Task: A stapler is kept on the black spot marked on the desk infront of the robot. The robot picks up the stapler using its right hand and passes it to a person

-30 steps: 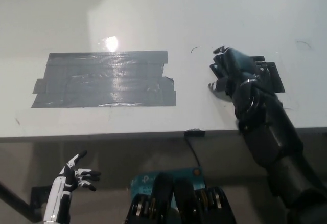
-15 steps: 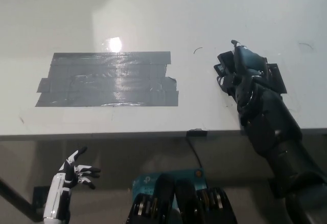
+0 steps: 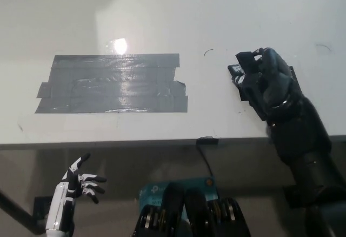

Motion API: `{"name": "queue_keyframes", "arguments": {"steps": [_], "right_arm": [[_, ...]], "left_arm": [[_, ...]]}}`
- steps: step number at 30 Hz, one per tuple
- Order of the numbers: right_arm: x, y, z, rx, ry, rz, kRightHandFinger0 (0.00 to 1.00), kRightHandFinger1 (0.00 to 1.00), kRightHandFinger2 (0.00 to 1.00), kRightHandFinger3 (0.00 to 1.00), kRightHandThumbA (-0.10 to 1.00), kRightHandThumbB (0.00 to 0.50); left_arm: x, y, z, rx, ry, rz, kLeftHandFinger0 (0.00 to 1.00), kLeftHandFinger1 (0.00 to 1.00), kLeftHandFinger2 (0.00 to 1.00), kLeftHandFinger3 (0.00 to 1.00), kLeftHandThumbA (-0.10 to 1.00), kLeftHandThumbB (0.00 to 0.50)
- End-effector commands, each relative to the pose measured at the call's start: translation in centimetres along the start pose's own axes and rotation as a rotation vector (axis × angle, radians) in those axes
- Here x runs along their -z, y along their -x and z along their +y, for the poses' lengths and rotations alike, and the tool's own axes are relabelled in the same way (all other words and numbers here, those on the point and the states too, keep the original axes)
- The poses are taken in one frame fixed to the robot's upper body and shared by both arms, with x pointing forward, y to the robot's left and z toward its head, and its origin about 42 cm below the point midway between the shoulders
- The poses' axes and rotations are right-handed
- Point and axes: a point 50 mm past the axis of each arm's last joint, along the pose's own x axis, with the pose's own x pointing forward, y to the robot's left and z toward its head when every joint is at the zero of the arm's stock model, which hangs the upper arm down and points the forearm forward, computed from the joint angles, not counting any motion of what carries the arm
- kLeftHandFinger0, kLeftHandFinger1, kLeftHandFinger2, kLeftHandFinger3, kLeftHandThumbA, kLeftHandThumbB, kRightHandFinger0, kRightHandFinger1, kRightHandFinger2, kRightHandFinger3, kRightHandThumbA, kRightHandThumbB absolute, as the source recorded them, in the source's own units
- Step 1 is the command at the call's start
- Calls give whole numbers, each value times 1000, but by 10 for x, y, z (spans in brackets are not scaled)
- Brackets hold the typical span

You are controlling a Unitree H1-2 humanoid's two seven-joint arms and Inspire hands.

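Since a second ago my right hand [image 3: 267, 83] curls its fingers around the dark stapler [image 3: 244, 70] at three o'clock on the tabletop [image 3: 162, 10], gripping for lifting, while my left hand [image 3: 81, 182] idles open at seven o'clock.

Right robot hand [image 3: 265, 80] grips the stapler [image 3: 241, 73] on the desk [image 3: 162, 15] — left robot hand [image 3: 81, 183] (fingers spread) below.

Compared with 1 s ago, the right hand [image 3: 266, 80] sits slightly farther right and farther from the desk edge [image 3: 108, 142], over the black spot [image 3: 292, 74], most of which it now covers. Its fingers [image 3: 254, 66], previously loose around the stapler [image 3: 243, 77], now wrap the dark body closely. The hand's back has rolled toward the camera. The stapler's front end now projects left of the fingers, toward the grey tape patch [image 3: 113, 83].
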Motion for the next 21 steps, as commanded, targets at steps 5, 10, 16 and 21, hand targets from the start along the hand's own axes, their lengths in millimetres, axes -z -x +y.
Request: {"name": "queue_keyframes", "arguments": {"steps": [5, 10, 16, 21], "right_arm": [[2, 0, -53, -301, -690, -86, 0, 0, 62, 171, 756, 28], [-22, -4, -81, -381, -756, -179, 0, 0, 18, 57, 832, 6], [-30, -14, -100, -556, -915, -242, 0, 0, 0, 1, 909, 10], [-41, -18, -112, -652, -1079, -307, 0, 0, 0, 1, 881, 0]], "left_arm": [[-10, -12, 5, 15, 9, -61, 257, 345, 454, 885, 1000, 407], [-9, -11, 5, 16, 2, -57, 237, 314, 436, 882, 1000, 414], [-9, -11, 4, 18, 7, -54, 226, 297, 420, 873, 1000, 421], [-9, -11, 4, 21, 2, -52, 212, 283, 409, 870, 1000, 420]]}}
